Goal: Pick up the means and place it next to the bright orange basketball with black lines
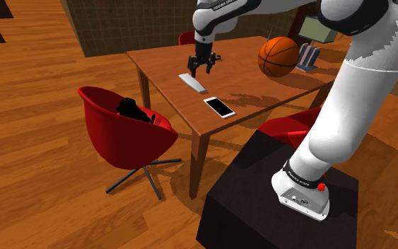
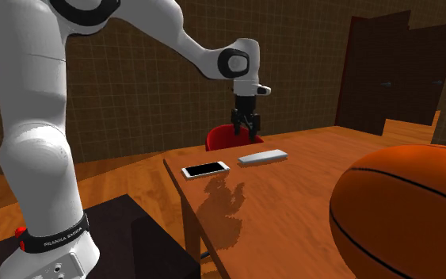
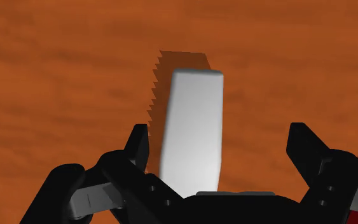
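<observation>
A pale grey flat slab (image 1: 192, 83) (image 2: 262, 158) (image 3: 193, 127), shaped like a remote control, lies on the wooden table (image 1: 247, 88) (image 2: 292, 206). My black gripper (image 1: 203, 69) (image 2: 245, 135) (image 3: 220, 143) hovers just above it, open. In the wrist view the slab sits between the fingers (image 3: 138, 146), closer to one of them and untouched by either. The orange basketball (image 1: 278, 56) (image 2: 407, 210) with black lines rests on the same table, further along from the slab.
A white-edged phone (image 1: 219, 107) (image 2: 206, 169) lies flat beside the slab, toward the stand. A red chair (image 1: 126, 131) holding a black object stands at the table's side, and another red chair (image 1: 289, 127) is near the stand. Behind the ball stands a grey-blue rack (image 1: 309, 56).
</observation>
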`<state>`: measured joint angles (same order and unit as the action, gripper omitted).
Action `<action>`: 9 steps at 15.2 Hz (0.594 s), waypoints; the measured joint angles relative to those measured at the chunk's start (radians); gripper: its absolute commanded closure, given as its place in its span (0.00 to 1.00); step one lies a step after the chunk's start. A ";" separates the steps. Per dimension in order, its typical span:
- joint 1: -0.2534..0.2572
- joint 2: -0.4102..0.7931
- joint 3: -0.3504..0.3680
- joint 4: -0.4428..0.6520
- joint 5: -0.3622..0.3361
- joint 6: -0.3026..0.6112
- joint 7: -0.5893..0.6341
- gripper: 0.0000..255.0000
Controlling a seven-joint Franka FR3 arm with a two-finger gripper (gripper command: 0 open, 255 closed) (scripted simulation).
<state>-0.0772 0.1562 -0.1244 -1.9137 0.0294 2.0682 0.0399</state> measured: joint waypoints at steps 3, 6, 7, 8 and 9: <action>-0.013 0.118 -0.006 0.118 0.019 0.003 0.010 0.00; -0.030 0.231 -0.012 0.221 0.038 0.015 0.017 0.00; -0.032 0.253 -0.012 0.245 0.041 0.012 0.020 0.00; -0.034 0.270 -0.012 0.259 0.043 0.016 0.022 0.00; -0.033 0.280 -0.011 0.261 0.045 0.024 0.024 0.00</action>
<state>-0.1107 0.4362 -0.1356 -1.6524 0.0740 2.0917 0.0637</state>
